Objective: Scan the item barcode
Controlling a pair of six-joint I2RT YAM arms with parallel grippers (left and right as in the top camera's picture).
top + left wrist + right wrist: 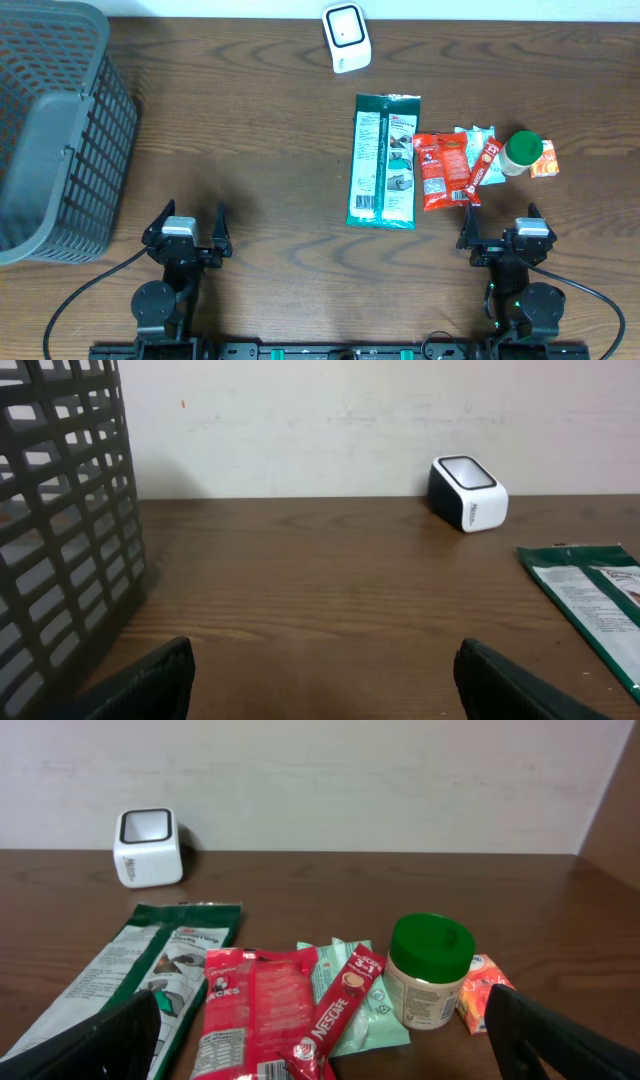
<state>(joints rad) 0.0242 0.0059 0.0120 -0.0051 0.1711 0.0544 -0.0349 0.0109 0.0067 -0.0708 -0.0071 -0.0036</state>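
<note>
A white barcode scanner point(345, 37) stands at the back middle of the table, also seen in the left wrist view point(468, 492) and the right wrist view point(148, 846). The items lie right of centre: a long green packet point(384, 160), a red snack packet point(440, 170), a red Nescafe stick point(335, 1010), a mint pouch point(365, 1005), a green-lidded jar point(521, 153) and a small orange box point(545, 160). My left gripper point(191, 218) rests open at the front left, holding nothing. My right gripper point(500, 228) stands open just in front of the items, apart from them.
A dark grey mesh basket point(50, 130) fills the back left corner, close to the left arm's left side point(60, 510). A pale wall runs behind the table. Bare wood lies between the basket and the green packet.
</note>
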